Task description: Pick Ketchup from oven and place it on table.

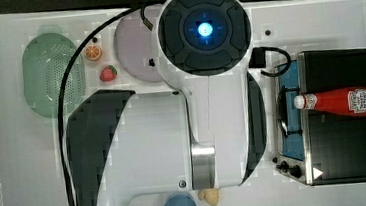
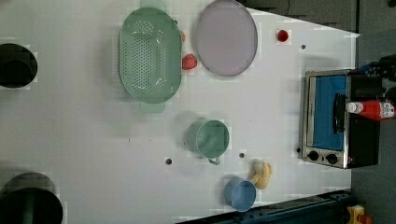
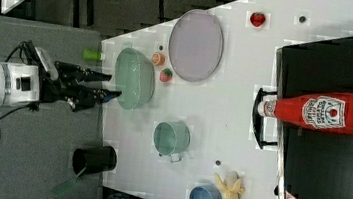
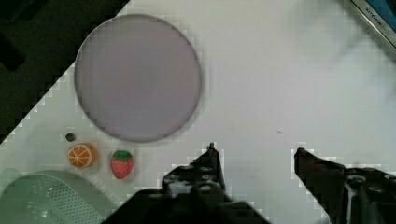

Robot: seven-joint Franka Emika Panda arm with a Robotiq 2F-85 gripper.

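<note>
White surface (image 2: 116, 140) cluttered; ketchup (image 1: 344, 102) lay on its side atop oven (image 1: 347, 139). Hand (image 4: 254, 154) hung apart, empty, well away. Risk: round bottle rolling off when nudged.

The boxy black toaster oven (image 1: 343, 119) stands at the top view's right end of the large white counter (image 1: 144, 136). The slim red plastic ketchup bottle (image 1: 344, 102) lies on its side on the oven's roof, cap over the door. Well away from the oven, toward the left view's left, sit a round pale-purple plate (image 2: 226, 37) and, beyond it, a green perforated colander (image 2: 149, 53), with a small red strawberry (image 2: 189, 61) between them. A green mug (image 2: 211, 139) stands between colander and oven; a blue cup (image 2: 240, 194) and yellow toy (image 2: 261, 175) lie below the mug in the left view.
</note>
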